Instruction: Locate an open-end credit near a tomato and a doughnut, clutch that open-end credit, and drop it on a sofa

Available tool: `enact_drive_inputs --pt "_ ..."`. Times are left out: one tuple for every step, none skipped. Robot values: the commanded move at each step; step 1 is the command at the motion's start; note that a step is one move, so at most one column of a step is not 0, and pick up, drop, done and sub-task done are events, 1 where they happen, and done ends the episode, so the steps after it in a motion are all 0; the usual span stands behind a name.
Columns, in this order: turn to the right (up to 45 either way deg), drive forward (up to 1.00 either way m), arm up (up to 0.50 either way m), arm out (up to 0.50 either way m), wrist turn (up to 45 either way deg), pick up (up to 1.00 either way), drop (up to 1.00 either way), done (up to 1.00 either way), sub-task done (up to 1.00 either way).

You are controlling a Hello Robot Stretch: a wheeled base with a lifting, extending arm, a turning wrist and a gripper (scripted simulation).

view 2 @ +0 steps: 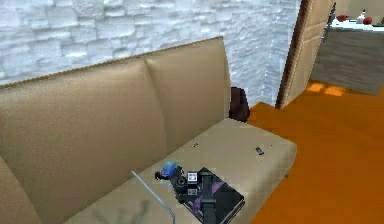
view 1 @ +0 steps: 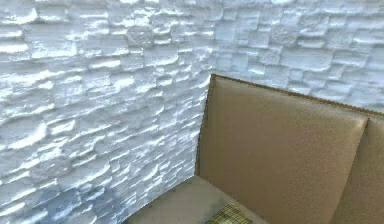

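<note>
- the sofa (view 2: 110, 115) is tan, with at least three back cushions, and runs across the arm side view in front of a white stone wall (view 2: 90, 30).
- the arm (view 2: 222, 200) is a dark bar rising from the bottom edge over the front of the sofa seat, with the gripper (view 2: 172, 177) at its far end, to the left.
- a small blue round blob (view 2: 170, 168) sits at the gripper's far end with the seat cushion right behind it. i cannot tell whether the pincer holds anything, nor how its fingers stand.
- a small dark flat thing (view 2: 258, 151) with a pale spot lies on the right part of the seat, apart from the gripper. it is too small to name as the credit card.
- a dark brown object (view 2: 238, 103) stands past the sofa's right end, by the wall.
- orange floor (view 2: 330, 150) spreads to the right of the sofa, and a doorway (view 2: 305, 50) leads to a counter (view 2: 350, 38) with small red things on it.
- in the forward view the same wall meets the sofa's back at the right, and a patterned patch (view 1: 232, 213) lies on the seat at the bottom edge.
</note>
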Motion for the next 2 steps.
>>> enact_drive_inputs --pt "0.0 0.0 0.0 0.0 0.0 0.0 1.0 0.0 0.0" --pt "0.0 0.0 0.1 0.0 0.0 0.0 0.0 0.0 0.0"
